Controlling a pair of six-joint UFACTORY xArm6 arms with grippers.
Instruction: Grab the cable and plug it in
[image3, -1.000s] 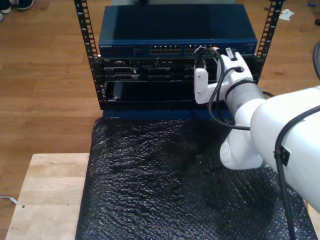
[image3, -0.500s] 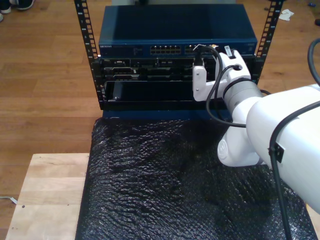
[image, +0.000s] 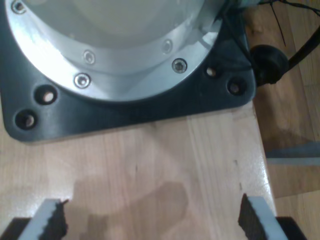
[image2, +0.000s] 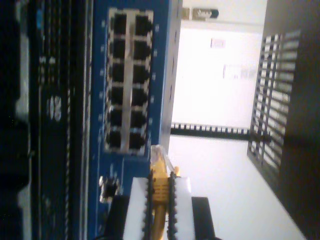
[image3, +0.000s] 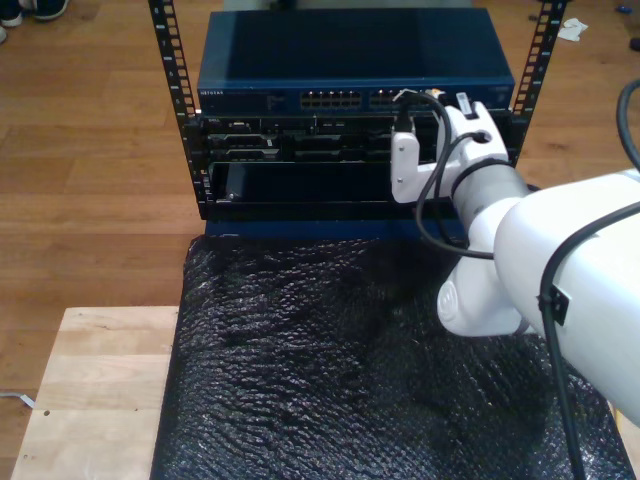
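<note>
Second gripper: my second gripper (image2: 161, 210) is clamped on the cable (image2: 160, 175).
Cable: plug tip points along the jaws, just short of the blue switch (image2: 162, 75), beside its port block (image2: 127, 82).
First gripper: my first gripper (image: 152, 220) hangs wide open, empty, over a wooden board (image: 150, 165).

Glossy white rounded arm (image3: 560, 270), black cable (image3: 432, 215) looped alongside, white gripper housing (image3: 405, 170)

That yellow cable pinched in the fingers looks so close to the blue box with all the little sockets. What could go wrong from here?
Two risks, I think. The cable plug tip sits just beside the port block on the blue switch, not lined up with a socket, so it could jam against the frame. Also, my second gripper holds only a short stub between its fingers; a push might bend it or make it slip.
</note>
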